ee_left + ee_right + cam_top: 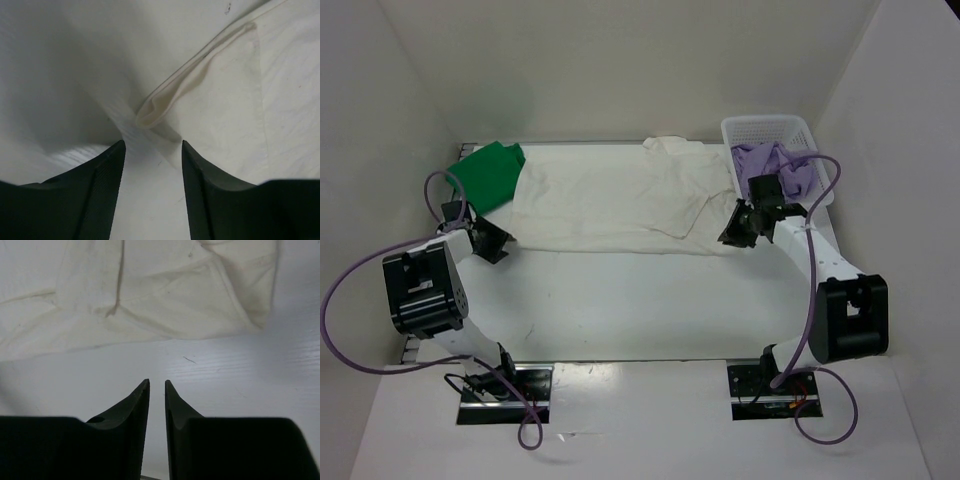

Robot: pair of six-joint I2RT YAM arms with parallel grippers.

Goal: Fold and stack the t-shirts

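Observation:
The cream-white t-shirt (620,200) lies spread out across the back middle of the table. The bright green t-shirt (490,175) lies folded at the back left, partly under the cream shirt's left edge. The lavender t-shirt (775,165) lies bunched in the white mesh basket (765,128). My left gripper (495,243) is open and empty at the cream shirt's near left corner; in the left wrist view (152,145) a rolled hem (165,100) lies just ahead of it. My right gripper (732,232) is at the shirt's near right corner; in the right wrist view (157,382) its jaws are nearly together and empty, short of the cream shirt (150,290).
White walls close in the table on the left, back and right. The basket stands at the back right corner, just behind my right arm. Bare white tabletop (640,300) lies between the cream shirt and the arm bases.

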